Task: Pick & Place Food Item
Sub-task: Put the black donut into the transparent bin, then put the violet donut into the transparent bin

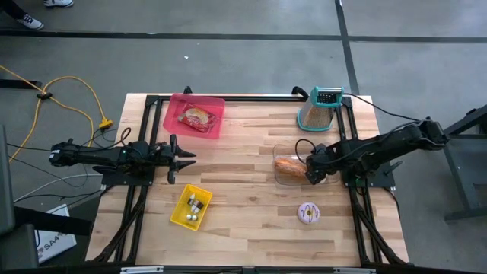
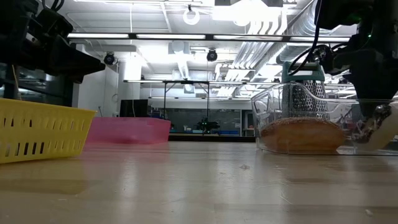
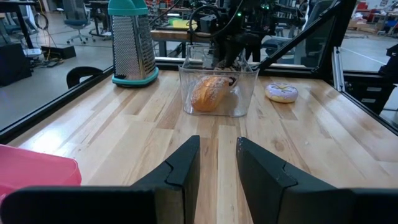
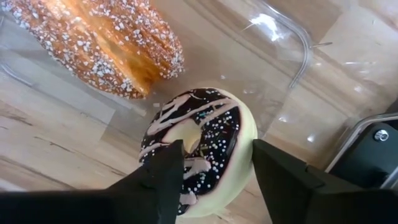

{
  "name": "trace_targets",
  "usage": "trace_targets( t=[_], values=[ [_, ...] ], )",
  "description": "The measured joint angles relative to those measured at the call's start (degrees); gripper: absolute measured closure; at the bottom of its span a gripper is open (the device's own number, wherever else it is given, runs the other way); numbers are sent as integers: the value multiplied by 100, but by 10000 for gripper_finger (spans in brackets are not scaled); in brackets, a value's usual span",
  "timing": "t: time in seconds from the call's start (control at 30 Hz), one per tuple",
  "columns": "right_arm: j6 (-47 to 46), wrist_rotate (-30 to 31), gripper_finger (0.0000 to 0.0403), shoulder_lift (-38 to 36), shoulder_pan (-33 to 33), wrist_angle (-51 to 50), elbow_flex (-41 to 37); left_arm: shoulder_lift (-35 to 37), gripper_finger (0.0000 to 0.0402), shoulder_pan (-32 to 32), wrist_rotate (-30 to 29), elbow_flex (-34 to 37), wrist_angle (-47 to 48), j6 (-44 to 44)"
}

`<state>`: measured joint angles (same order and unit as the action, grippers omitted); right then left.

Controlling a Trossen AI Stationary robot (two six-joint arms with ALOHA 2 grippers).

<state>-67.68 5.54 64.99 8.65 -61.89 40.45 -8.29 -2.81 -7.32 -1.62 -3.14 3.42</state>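
Your right gripper point(image 4: 211, 180) is inside the clear plastic container point(image 1: 293, 148), on the side of it nearest the right arm. Its fingers point(image 4: 165, 180) stand on either side of a chocolate-iced doughnut point(image 4: 199, 149) with white drizzle and sprinkles. The fingers are slightly parted along the doughnut's rim; you cannot tell from these views whether they press it or have let go. The doughnut lies tilted against the container's floor, directly ahead of the fingertips.

Just beyond the doughnut, in the same container, lies a seeded bread roll point(image 4: 99, 43). The two are close together, apart or barely touching.

Outside the container, near the right gripper, a pink-iced doughnut point(image 1: 308, 212) lies on the table point(image 1: 243, 190). A metal grater point(image 1: 319, 108) stands behind the container.

Your left gripper point(image 3: 217, 168) waits above the table, well apart from the container, fingers partly spread and empty. A pink tray point(image 1: 195, 116) and a yellow basket point(image 1: 191, 207) flank it.
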Motion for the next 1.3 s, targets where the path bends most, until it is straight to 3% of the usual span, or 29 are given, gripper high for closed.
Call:
trace_targets(
  t=[0.47,1.03,1.3],
  values=[
    [-155,-212,224,0,-15,-62,0,1,302,1,-1,1,1,-2],
    [-308,-259,225,-109,-988,154,0,1,302,1,0,2,1,-2],
    [-457,41,225,-109,-1183,214,0,0,302,0,-1,1,2,0]
  ],
)
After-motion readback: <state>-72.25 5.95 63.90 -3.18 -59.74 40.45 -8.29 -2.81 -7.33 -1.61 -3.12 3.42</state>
